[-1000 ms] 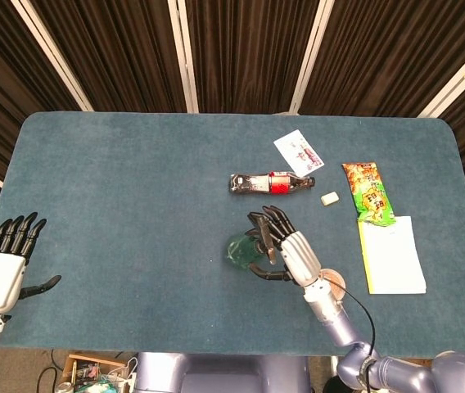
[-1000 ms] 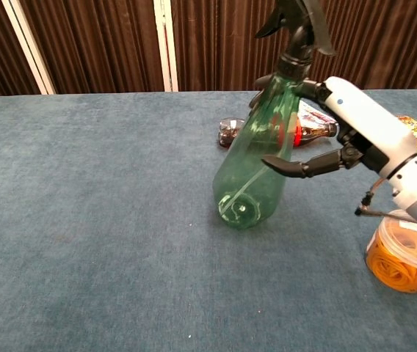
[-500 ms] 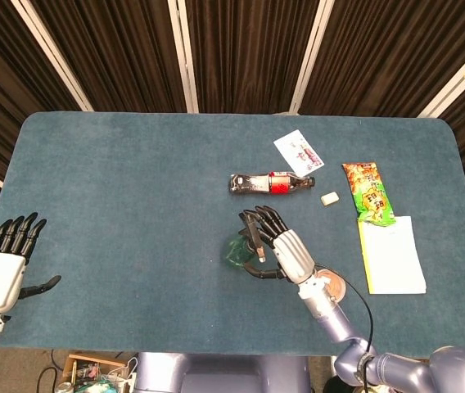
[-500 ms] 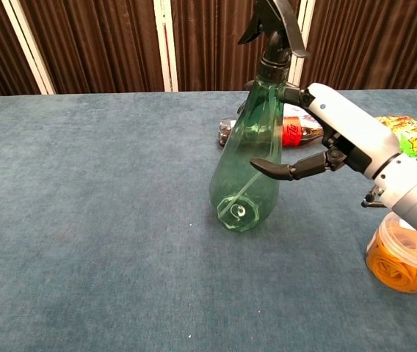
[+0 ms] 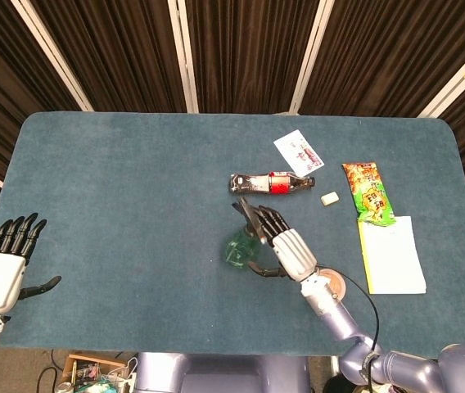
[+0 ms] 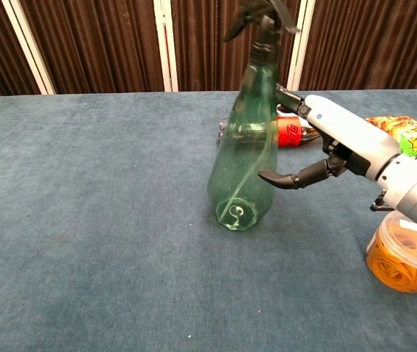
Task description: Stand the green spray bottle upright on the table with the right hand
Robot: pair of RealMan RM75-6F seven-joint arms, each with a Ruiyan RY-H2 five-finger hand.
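We see the right robot hand (image 6: pixel 341 143) open beside the green bottle (image 6: pixel 244 169) on the right side, thumb clear of the body, so it does not hold the bottle. The bottle sits near the middle of the table (image 6: pixel 84 220), close to upright, its base on the blue cloth and its black trigger head (image 6: pixel 261 15) at the top, leaning slightly. From the head view the same bottle (image 5: pixel 239 248) shows as a green patch just left of the right robot hand (image 5: pixel 282 250).

Behind the bottle a cola bottle (image 5: pixel 271 182) lies on its side, cap to the right. Beyond it lies a white card (image 5: pixel 298 151). A small white block (image 5: pixel 329 197) lies near the cola cap. Further right we see a snack packet (image 5: pixel 367 192) and, touching its near end, a white sheet (image 5: pixel 394 255). An orange tub (image 6: pixel 403 253) with a clear lid stands just under the right wrist, well apart from the green bottle.

Our left robot hand (image 5: pixel 7 262) hangs off the left front corner of the table, fingers straight and apart, holding nothing.
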